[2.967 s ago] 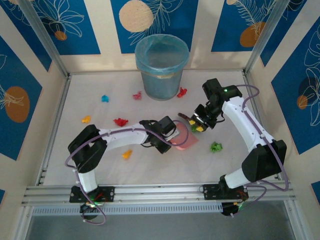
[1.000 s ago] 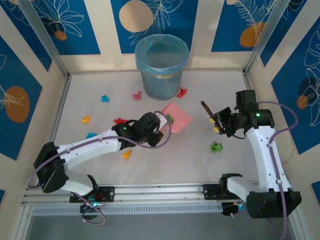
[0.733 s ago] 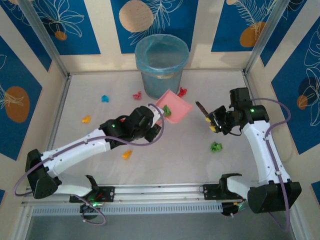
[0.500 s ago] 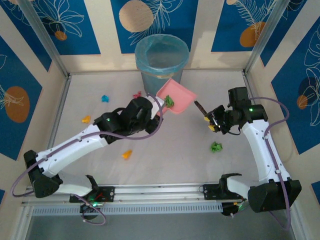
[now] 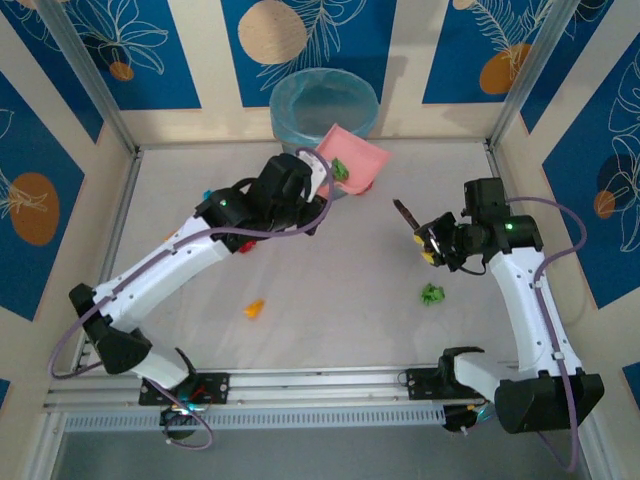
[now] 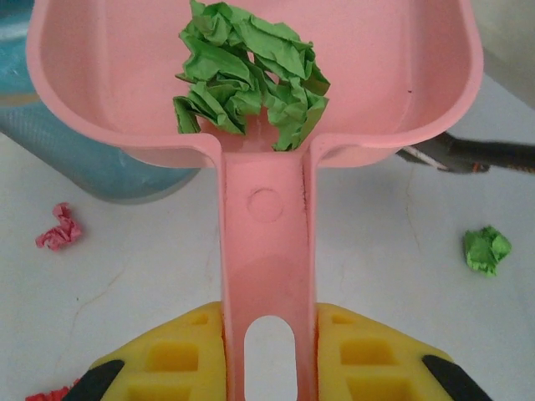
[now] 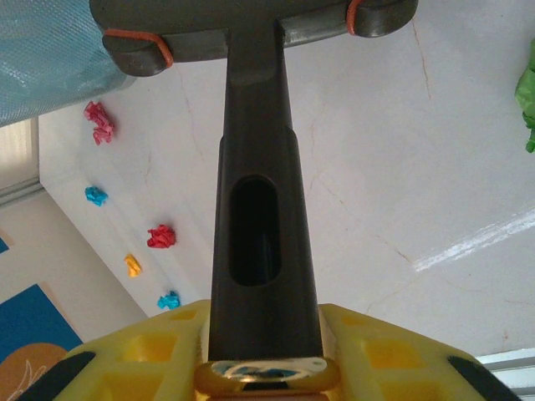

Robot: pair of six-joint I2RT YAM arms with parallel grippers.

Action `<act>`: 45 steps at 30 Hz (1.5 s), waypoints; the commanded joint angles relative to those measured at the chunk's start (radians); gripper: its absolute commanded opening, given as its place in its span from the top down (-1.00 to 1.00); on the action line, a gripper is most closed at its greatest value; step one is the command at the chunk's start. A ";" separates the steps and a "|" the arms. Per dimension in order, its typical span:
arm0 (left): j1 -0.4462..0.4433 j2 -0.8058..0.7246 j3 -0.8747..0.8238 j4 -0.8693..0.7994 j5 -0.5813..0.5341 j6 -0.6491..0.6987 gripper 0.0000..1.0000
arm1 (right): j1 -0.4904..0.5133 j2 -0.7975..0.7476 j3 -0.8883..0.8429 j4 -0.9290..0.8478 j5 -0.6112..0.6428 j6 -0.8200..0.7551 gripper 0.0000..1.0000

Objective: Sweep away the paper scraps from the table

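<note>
Paper scrap [image 6: 249,79], green, in pink dustpan [image 6: 393,75]

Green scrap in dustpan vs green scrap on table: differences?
The green scrap in the dustpan rides off the table in the pink dustpan, clamped by the left gripper; the green scrap on the table lies loose on the surface. The first is up at the blue bin; the second sits near the right gripper, uncollected. Both are crumpled green paper.

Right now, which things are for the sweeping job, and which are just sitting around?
For the job: pink dustpan, green wad inside it, dark brush, blue bin, loose green scrap, orange scrap, table.
Just there: patterned walls, metal rails.
</note>
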 commanded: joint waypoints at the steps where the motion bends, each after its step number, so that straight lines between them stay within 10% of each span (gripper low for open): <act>1: 0.032 0.056 0.119 -0.004 0.002 -0.046 1.00 | -0.002 -0.015 0.010 -0.036 -0.013 -0.075 1.00; 15: 0.147 0.468 0.722 -0.205 0.199 -0.249 1.00 | 0.077 -0.018 -0.004 -0.037 -0.005 -0.158 1.00; 38: 0.356 0.553 0.719 0.076 0.671 -0.719 1.00 | 0.244 -0.108 -0.059 -0.089 0.093 -0.025 1.00; 45: 0.411 0.512 0.521 0.430 0.824 -1.045 1.00 | 0.271 -0.129 -0.066 -0.110 0.112 -0.002 1.00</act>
